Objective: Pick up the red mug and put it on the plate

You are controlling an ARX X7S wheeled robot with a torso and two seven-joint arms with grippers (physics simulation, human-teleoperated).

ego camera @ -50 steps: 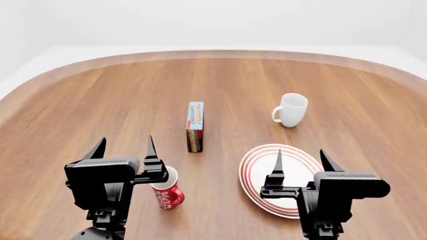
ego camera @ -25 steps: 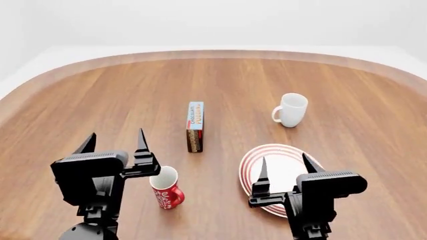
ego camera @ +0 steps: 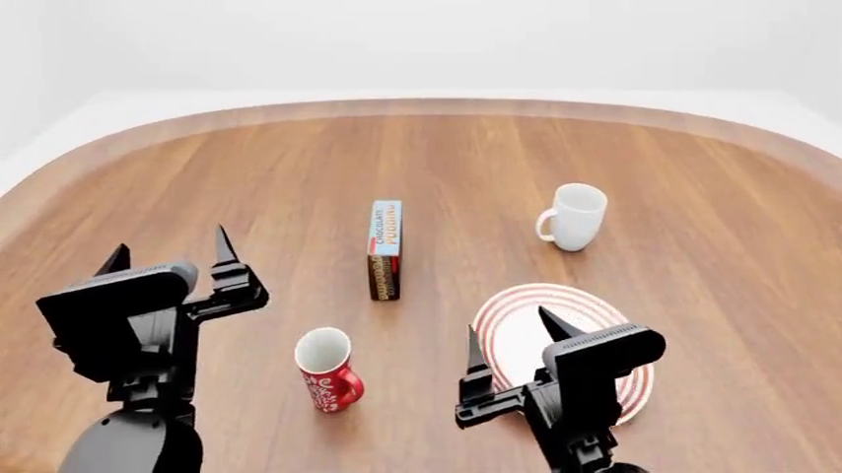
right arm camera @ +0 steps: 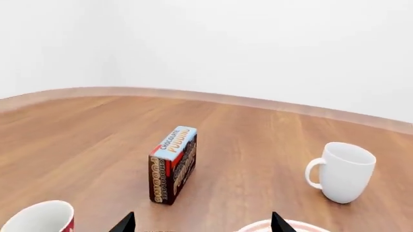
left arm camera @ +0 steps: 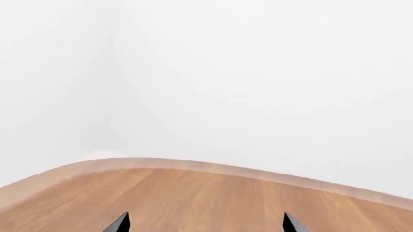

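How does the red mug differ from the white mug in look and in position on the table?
The red mug is red outside with white lettering; the white mug is plain white. The red mug stands near the robot, left of the plate; the white mug stands farther away, beyond the plate. Both are upright, empty, white inside, and neither claw touches them.

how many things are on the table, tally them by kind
mugs: 2 (red mug, white mug)
plates: 1 (plate)
boxes: 1 (chocolate pudding box)
total: 4
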